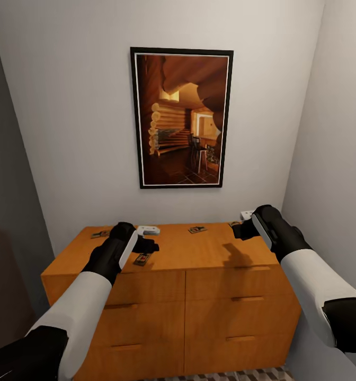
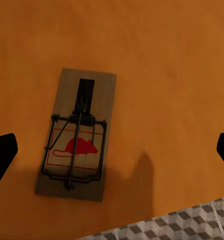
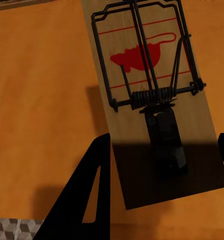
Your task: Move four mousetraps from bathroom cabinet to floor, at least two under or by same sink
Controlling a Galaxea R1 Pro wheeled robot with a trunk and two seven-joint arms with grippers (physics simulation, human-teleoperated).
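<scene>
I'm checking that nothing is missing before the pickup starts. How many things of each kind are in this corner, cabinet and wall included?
mousetraps: 4, all on the cabinet top: far left, front left, middle, right end
cabinet: 1
framed picture on the wall: 1
Total: 6

head cam looks down at the cabinet [image 1: 199, 254] from up front, both wrist cams hover close, facing straight down at its top
</scene>
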